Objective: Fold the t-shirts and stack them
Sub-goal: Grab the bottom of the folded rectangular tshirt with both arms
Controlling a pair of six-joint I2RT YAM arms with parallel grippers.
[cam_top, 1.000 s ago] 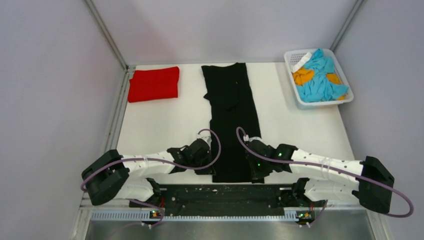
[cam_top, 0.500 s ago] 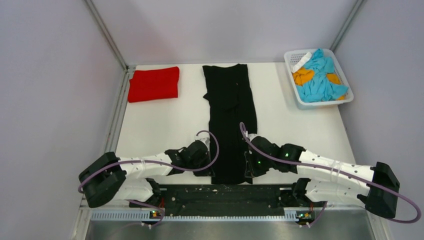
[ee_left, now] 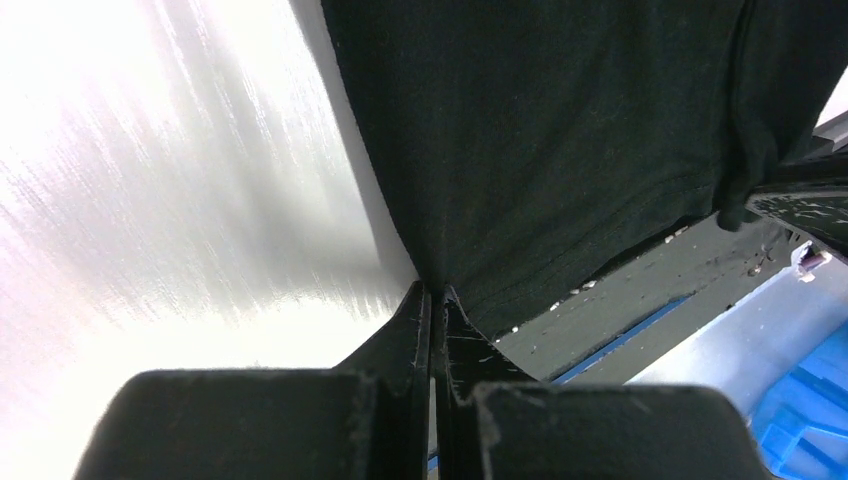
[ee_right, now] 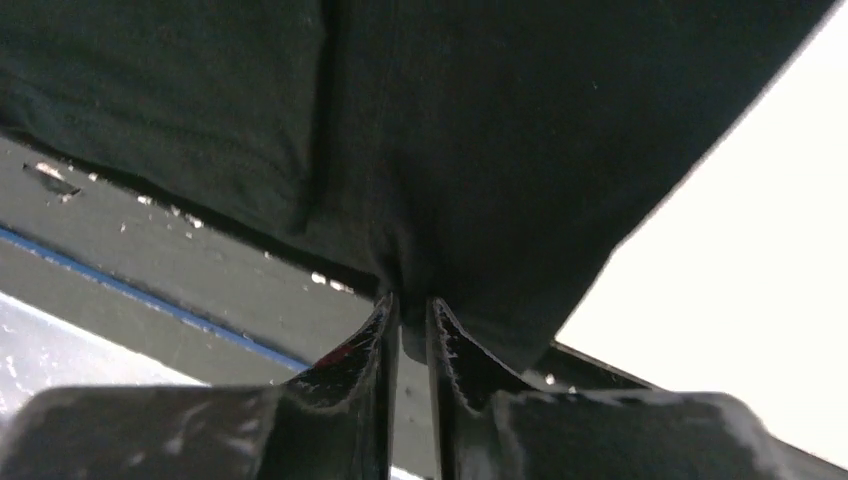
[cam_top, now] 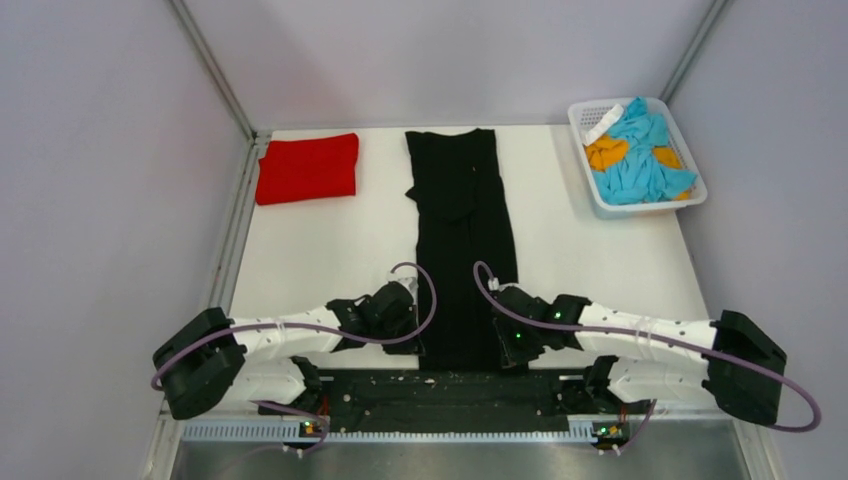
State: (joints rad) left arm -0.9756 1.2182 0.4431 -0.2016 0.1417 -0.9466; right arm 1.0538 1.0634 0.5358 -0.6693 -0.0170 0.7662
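Since half a second ago the right arm has come down a little, and the near hem of the black shirt (cam_top: 462, 200) spreads wider at the table (cam_top: 320, 250) edge. Both arms lie low, forearms angled inward from 7 and 5 o'clock, wrists flanking the hem at 6 o'clock.

From above we cannot see the fingertips, but the wrist cameras show them. The left gripper (ee_left: 432, 292) is clamped tight on the hem's left corner. The right gripper (ee_right: 410, 298) shows a thin slit between its fingers, and cloth puckers into the tips, which are opening to let it go. Both wrist views show the hem over a dark strip (ee_right: 150, 230) at the table's front.

Only the top view shows the shirt as a long band reaching 12 o'clock, the folded red shirt (cam_top: 307, 168) at 11 o'clock and the basket (cam_top: 645, 207) at 1 o'clock.
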